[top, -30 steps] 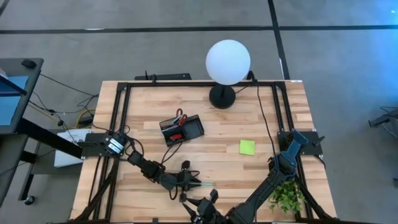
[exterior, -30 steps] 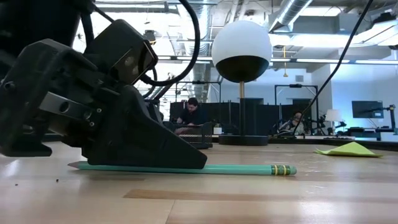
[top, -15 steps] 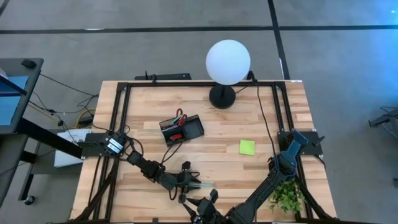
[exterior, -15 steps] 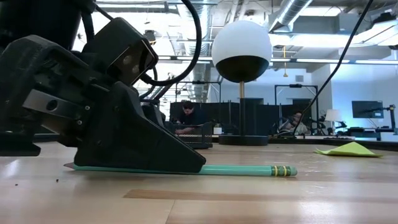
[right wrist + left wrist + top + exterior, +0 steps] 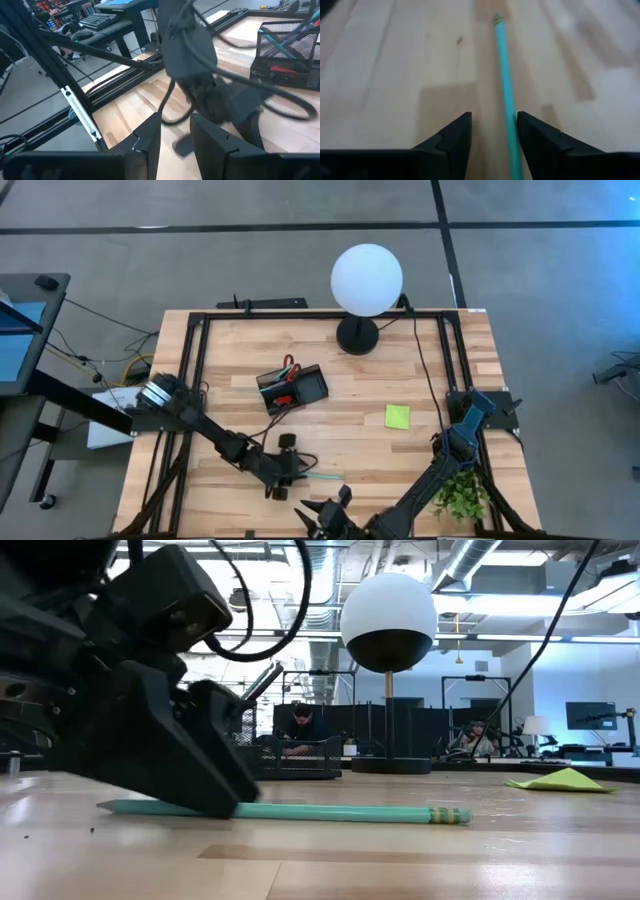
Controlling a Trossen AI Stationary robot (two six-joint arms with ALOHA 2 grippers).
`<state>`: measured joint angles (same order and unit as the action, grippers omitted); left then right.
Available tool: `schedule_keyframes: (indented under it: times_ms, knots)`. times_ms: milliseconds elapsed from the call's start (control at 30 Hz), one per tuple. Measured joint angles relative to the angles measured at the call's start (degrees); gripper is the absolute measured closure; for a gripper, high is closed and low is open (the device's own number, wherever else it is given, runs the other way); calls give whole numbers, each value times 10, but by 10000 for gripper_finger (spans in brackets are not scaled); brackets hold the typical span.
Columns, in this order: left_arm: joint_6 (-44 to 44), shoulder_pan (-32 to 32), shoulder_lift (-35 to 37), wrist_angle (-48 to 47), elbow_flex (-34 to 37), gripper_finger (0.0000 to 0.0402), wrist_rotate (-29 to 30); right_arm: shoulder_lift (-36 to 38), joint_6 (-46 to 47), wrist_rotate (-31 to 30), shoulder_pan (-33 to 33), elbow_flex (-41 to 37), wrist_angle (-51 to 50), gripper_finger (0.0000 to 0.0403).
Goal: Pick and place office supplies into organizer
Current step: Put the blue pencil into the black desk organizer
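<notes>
A teal pen [image 5: 340, 812] lies flat on the table near its front edge, also seen in the high view [image 5: 322, 477]. My left gripper [image 5: 493, 120] is open just above the pen's pointed end [image 5: 285, 472], one finger on each side of the shaft. My right gripper [image 5: 175, 132] waits open at the table's near edge [image 5: 335, 512] with nothing between its fingers. The black organizer [image 5: 292, 387] stands mid-table with red-handled scissors and pens in it. A lime-green sticky pad [image 5: 397, 416] lies flat to its right. My left gripper straddles the teal pen's shaft [image 5: 510, 125], slanting down from the table's left and lying along the pen. The pen runs close beside one finger [image 5: 535, 137]; whether that finger touches it I cannot tell. The pen lies flat on the table.
A white globe lamp [image 5: 367, 280] stands at the far edge, a green plant [image 5: 460, 495] at the near right corner. A black bar-shaped device [image 5: 270, 303] lies along the far rail. Bare wood lies between the pen and the organizer. People sit in the room beyond.
My left gripper has risen from the pen and drawn back a little toward the table's left edge, tipping to a steeper slant. The teal pen has stayed lying on the table.
</notes>
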<state>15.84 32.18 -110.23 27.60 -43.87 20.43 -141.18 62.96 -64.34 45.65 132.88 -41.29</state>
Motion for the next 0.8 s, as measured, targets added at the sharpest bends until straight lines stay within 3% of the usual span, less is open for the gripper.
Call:
schedule_keyframes:
  times_ms: [100,200,433,567,667,800]
  knots:
    - [27,2,24,-33,22,254,-1,0,0,0,0,0,-2,305]
    - [53,13,29,-1,59,259,1,0,0,0,0,0,-2,305]
    - [96,49,-50,276,169,261,83,0,0,0,-5,0,-1,305]
    - [37,49,-125,434,186,261,91,0,0,0,-9,0,1,305]
    - [4,50,-156,486,175,261,95,0,0,0,-12,0,2,305]
    - [1,45,-152,483,169,261,84,0,0,0,-16,0,6,305]
